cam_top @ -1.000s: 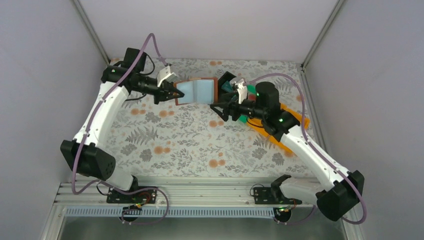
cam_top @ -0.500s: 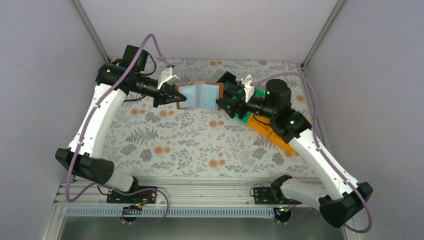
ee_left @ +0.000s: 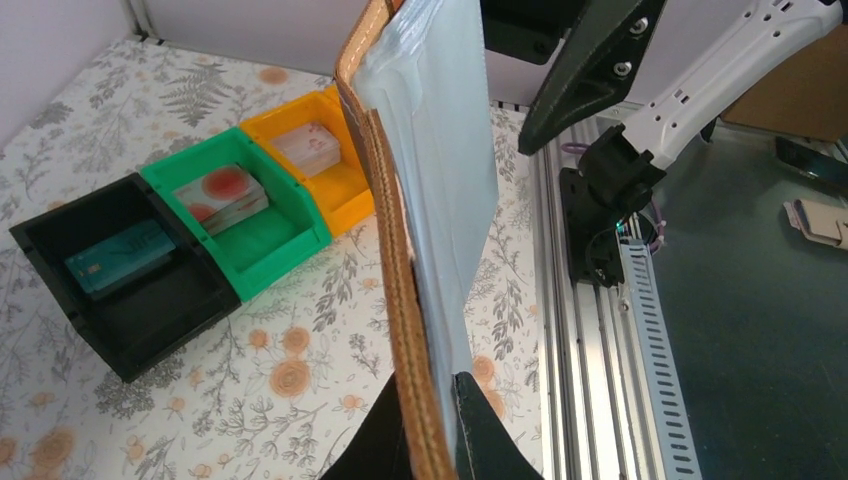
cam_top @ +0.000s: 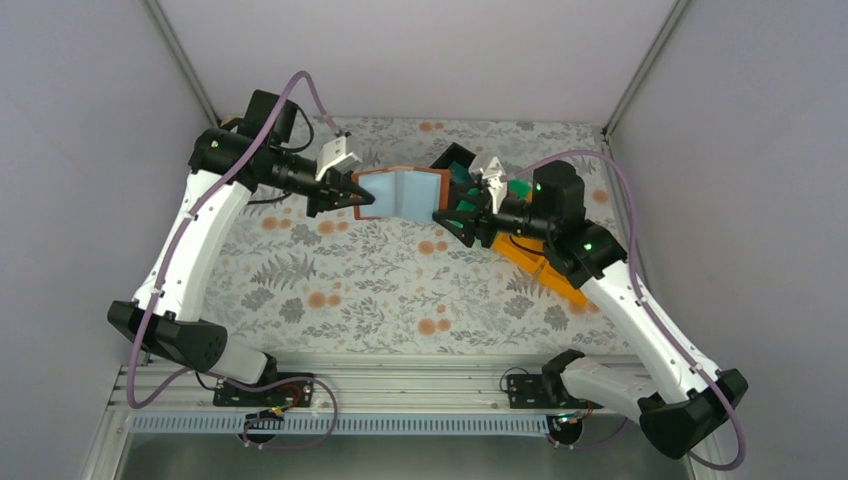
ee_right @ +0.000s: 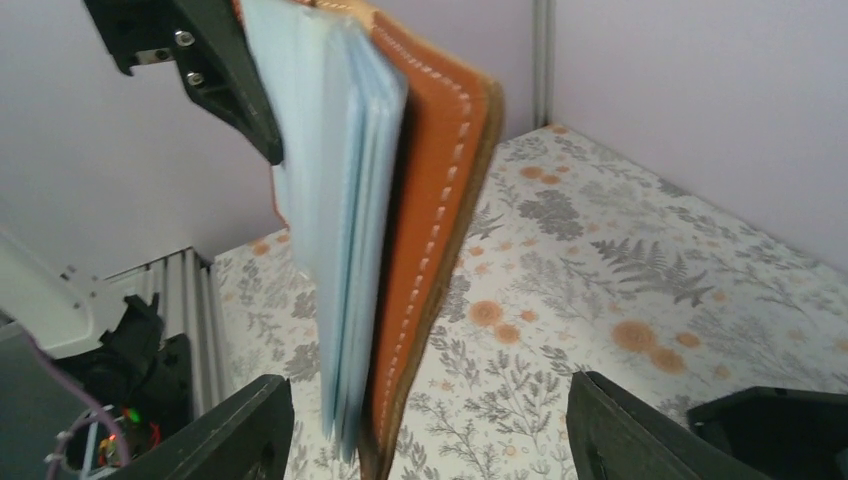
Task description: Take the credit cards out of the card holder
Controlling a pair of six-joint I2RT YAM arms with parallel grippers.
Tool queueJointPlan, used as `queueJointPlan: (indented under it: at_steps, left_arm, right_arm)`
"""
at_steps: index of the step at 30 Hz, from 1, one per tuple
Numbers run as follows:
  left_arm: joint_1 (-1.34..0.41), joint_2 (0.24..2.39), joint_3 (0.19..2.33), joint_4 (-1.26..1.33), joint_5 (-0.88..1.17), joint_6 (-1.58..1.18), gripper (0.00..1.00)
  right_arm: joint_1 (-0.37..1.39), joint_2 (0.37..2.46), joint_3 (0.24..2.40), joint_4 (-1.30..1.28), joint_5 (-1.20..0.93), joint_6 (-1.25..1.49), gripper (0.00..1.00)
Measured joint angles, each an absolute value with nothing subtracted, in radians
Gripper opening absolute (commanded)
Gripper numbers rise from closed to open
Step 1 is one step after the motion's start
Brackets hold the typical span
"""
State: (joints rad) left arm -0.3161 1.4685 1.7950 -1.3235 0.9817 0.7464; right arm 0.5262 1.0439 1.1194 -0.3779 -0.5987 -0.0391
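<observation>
The card holder (cam_top: 400, 192) is open, brown outside and pale blue inside, held up above the table. My left gripper (cam_top: 358, 196) is shut on its left edge; in the left wrist view the brown edge (ee_left: 400, 260) stands pinched between my jaws (ee_left: 432, 425). My right gripper (cam_top: 447, 212) is open with the holder's right edge (ee_right: 430, 200) between its wide-apart jaws (ee_right: 430, 440), not touching. No card shows in the holder's slots. A teal credit card (ee_left: 110, 262) lies in the black bin, and pale cards lie in the green bin (ee_left: 225, 195) and the orange bin (ee_left: 310, 148).
The black bin (cam_top: 452, 158), green bin (cam_top: 518, 188) and orange bin (cam_top: 545, 268) stand in a row at the back right, partly under my right arm. The metal rail (cam_top: 400, 385) runs along the near edge. Walls close in on both sides.
My right gripper has moved up and right to the holder's right edge, and now straddles it. My left gripper has shifted the holder slightly right.
</observation>
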Motion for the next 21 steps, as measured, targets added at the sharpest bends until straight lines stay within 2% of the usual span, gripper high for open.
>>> queueJointPlan:
  at_steps: [2, 4, 11, 17, 21]
  left_arm:
    - [-0.319, 1.468, 1.795, -1.323, 0.979, 0.745, 0.02]
    - [-0.323, 1.468, 1.795, -1.322, 0.977, 0.744, 0.02]
    - [-0.331, 1.468, 1.795, -1.320, 0.975, 0.746, 0.02]
    - [-0.340, 1.468, 1.791, -1.313, 0.969, 0.746, 0.02]
    - [-0.377, 1.468, 1.769, -1.296, 0.963, 0.740, 0.03]
  right_arm:
    - [0.526, 1.050, 1.119, -0.384, -0.626, -0.047, 0.51]
    - [0.526, 1.060, 1.119, -0.387, -0.650, -0.044, 0.41]
    - [0.525, 1.082, 1.121, -0.393, -0.690, -0.060, 0.29]
    - [0.525, 1.084, 1.121, -0.392, -0.712, -0.060, 0.30]
    - [0.525, 1.108, 1.134, -0.378, -0.732, -0.046, 0.14]
